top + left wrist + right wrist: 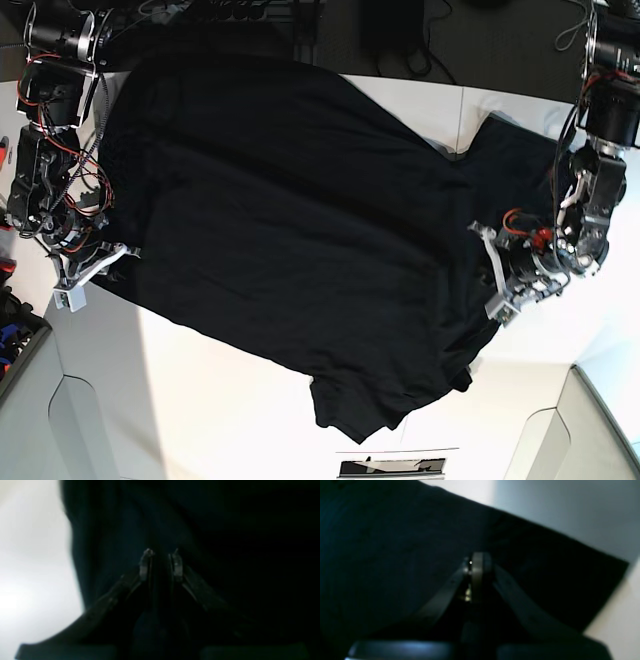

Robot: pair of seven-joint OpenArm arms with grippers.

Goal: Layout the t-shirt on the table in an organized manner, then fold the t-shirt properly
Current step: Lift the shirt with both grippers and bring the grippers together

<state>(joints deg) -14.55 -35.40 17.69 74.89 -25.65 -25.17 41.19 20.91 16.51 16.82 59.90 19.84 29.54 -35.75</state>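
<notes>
No brand, label or writing can be read anywhere. The black t-shirt (290, 220) lies spread across the white table (200, 400), its body reaching from the far left toward the near right, one sleeve pointing near at the bottom and another lying at the far right.

Both wrist views are dark and blurred, so the fabric shows little detail, and no collar print can be made out. The left gripper (162, 555) sits at the shirt's right edge with its jaws slightly parted over dark cloth; whether cloth lies between them I cannot tell. The right gripper (477, 563) is clenched at the shirt's left edge, with the fabric beyond its tips; whether it pinches the cloth cannot be made out.
</notes>
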